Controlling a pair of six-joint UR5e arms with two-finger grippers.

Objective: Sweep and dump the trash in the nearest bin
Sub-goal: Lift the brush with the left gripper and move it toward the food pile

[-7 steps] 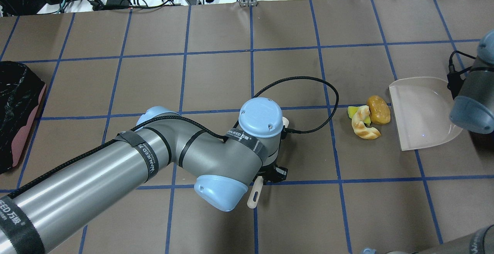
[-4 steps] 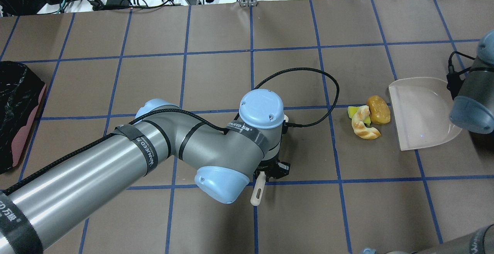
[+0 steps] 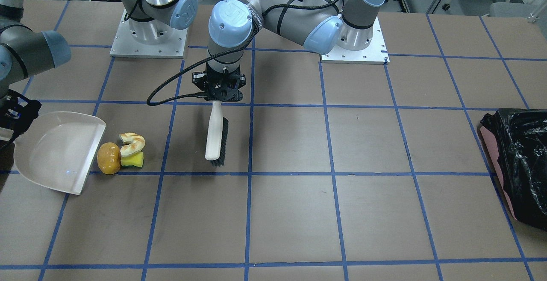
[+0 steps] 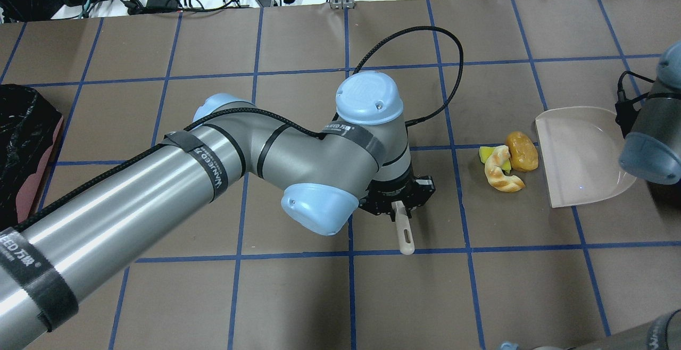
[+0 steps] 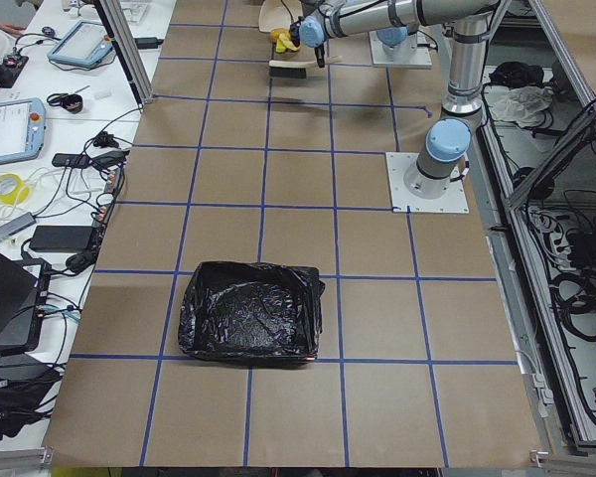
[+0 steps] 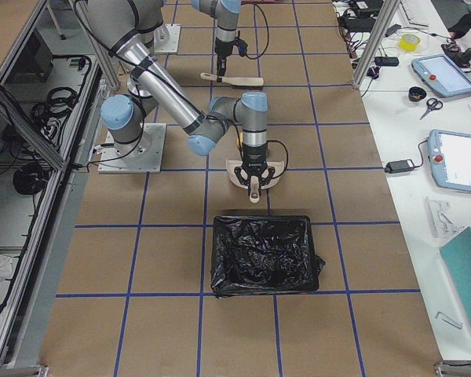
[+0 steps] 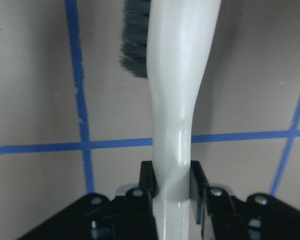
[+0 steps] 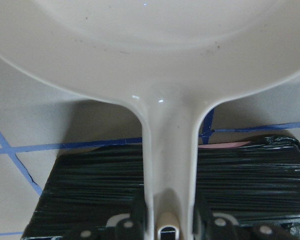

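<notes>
The left gripper [image 7: 172, 177] gripped the brush [image 3: 213, 138] by its handle; the right gripper [image 8: 170, 220] gripped the dustpan [image 3: 51, 153] handle. The bun [image 3: 108, 158], ring pastry [image 3: 131, 143] and yellow-green block [image 3: 132, 160] lay on the desk [image 3: 299, 212], just beside the dustpan's open edge.

white dustpan [image 3: 51, 153], orange-brown bun [image 3: 108, 158] — black bin [image 3: 519, 153]

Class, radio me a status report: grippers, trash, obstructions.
Left gripper shut on brush. Right gripper shut on dustpan. Trash at dustpan lip, unswept. Nothing between brush and trash.
</notes>
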